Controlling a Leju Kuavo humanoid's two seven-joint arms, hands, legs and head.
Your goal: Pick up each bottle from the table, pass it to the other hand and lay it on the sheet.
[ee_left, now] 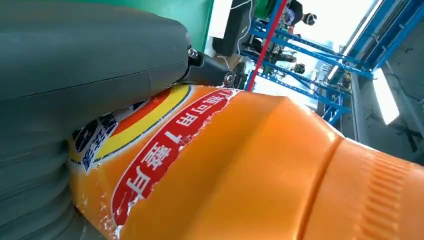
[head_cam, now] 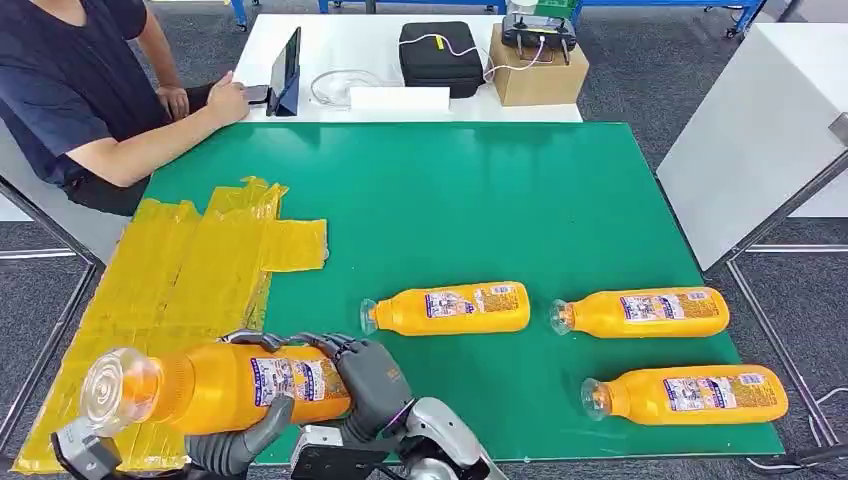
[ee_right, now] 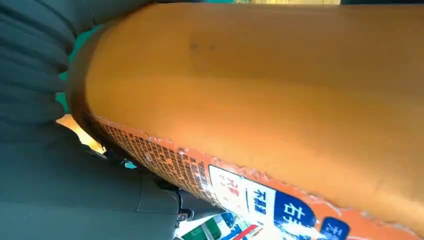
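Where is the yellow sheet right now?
In the head view the yellow sheet covers the green table's left side, beneath the bottle both hands grip.

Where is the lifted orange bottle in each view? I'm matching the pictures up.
Head view: held bottle at lower left, over the yellow sheet's near end.
Left wrist view: its body close up.
Right wrist view: its body close up.
Shared landmark: the bottle's printed label.

Lab: blue racks (head_cam: 600, 6), white worktables (head_cam: 330, 60)
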